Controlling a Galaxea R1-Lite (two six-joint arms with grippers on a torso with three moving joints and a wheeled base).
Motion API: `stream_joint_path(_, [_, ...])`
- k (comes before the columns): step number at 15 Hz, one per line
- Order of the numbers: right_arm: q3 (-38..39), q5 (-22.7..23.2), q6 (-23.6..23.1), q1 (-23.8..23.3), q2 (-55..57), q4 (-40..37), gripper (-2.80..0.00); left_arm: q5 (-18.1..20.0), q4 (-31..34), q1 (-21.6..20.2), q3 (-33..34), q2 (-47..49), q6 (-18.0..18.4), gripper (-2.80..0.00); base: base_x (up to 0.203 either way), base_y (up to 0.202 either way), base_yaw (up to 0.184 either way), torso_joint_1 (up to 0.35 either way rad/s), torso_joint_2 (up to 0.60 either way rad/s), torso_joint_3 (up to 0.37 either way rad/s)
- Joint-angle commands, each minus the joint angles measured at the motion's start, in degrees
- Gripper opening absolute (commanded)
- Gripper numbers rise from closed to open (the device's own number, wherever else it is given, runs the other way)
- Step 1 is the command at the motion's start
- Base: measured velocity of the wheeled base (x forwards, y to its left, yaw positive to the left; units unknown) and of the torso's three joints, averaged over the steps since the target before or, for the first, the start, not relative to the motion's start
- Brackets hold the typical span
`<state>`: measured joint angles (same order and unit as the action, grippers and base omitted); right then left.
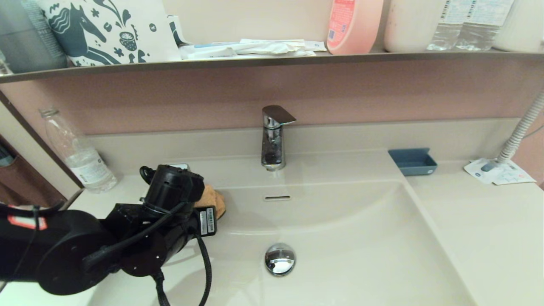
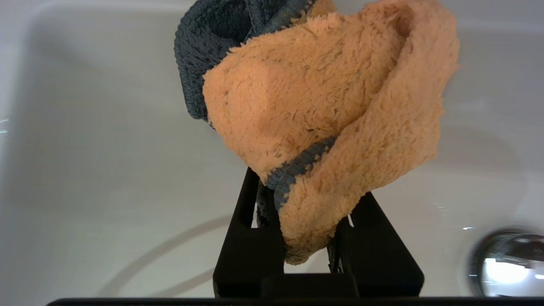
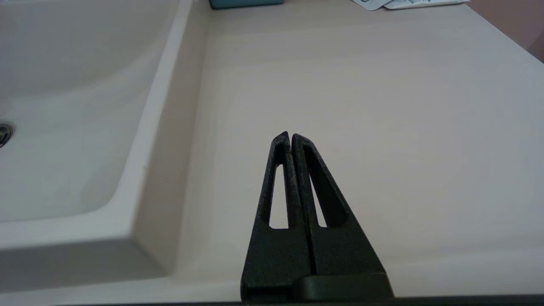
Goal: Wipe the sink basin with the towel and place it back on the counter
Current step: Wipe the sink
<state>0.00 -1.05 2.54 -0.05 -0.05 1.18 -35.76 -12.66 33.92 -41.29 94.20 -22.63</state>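
My left gripper [image 2: 304, 187] is shut on the orange towel [image 2: 331, 106], a fluffy wad with a dark grey edge and underside. In the head view the towel [image 1: 212, 199] peeks out past the black left wrist at the sink basin's back left corner, near its wall. The sink basin [image 1: 361, 238] is glossy off-white, with a chrome drain plug [image 1: 279, 258], an overflow slot [image 1: 277, 197] and a chrome faucet [image 1: 274, 136]. My right gripper [image 3: 290, 137] is shut and empty, hovering over the counter [image 3: 361, 106] to the right of the basin, out of the head view.
A blue tray [image 1: 412, 161] sits on the counter at the basin's back right, with paper packets [image 1: 499, 172] and a ribbed hose [image 1: 520, 131] beyond. A clear water bottle [image 1: 76, 153] stands at the back left. A shelf [image 1: 255, 63] above carries bottles and a printed bag.
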Motion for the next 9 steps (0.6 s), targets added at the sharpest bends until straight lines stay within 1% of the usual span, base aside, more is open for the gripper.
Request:
stream_joint_path(1, [0.0,0.0,0.0,0.0,0.0,0.0,-2.8,-1.2,0.2,2.1,-1.6,1.3,-0.1,-2.8,0.0,0.0,0.0,0.0,0.0,0.0])
stream_joint_path(2, [0.0,0.0,0.0,0.0,0.0,0.0,-2.8,-1.9,0.7,2.2,-2.1,0.1,0.4,-2.8,0.0,0.0,0.0,0.0,0.0,0.0])
stream_joint_path(4, [0.0,0.0,0.0,0.0,0.0,0.0,-2.8,-4.0,3.6,2.8,-3.2,-5.3,2.8,-2.8,0.0,0.0,0.0,0.0,0.0,0.0])
stream_joint_path(6, [0.0,0.0,0.0,0.0,0.0,0.0,-2.8,-5.4,7.1,4.0,-7.2,-9.1,4.1,-2.8,0.0,0.0,0.0,0.0,0.0,0.0])
stream_joint_path(8, [0.0,0.0,0.0,0.0,0.0,0.0,-2.8,-5.4,7.4,3.9,-8.6,-8.0,4.2,-2.8,0.0,0.0,0.0,0.0,0.0,0.0])
stream_joint_path(9, [0.0,0.0,0.0,0.0,0.0,0.0,-2.8,-5.1,7.2,2.9,-8.6,-6.2,4.0,-2.8,0.0,0.0,0.0,0.0,0.0,0.0])
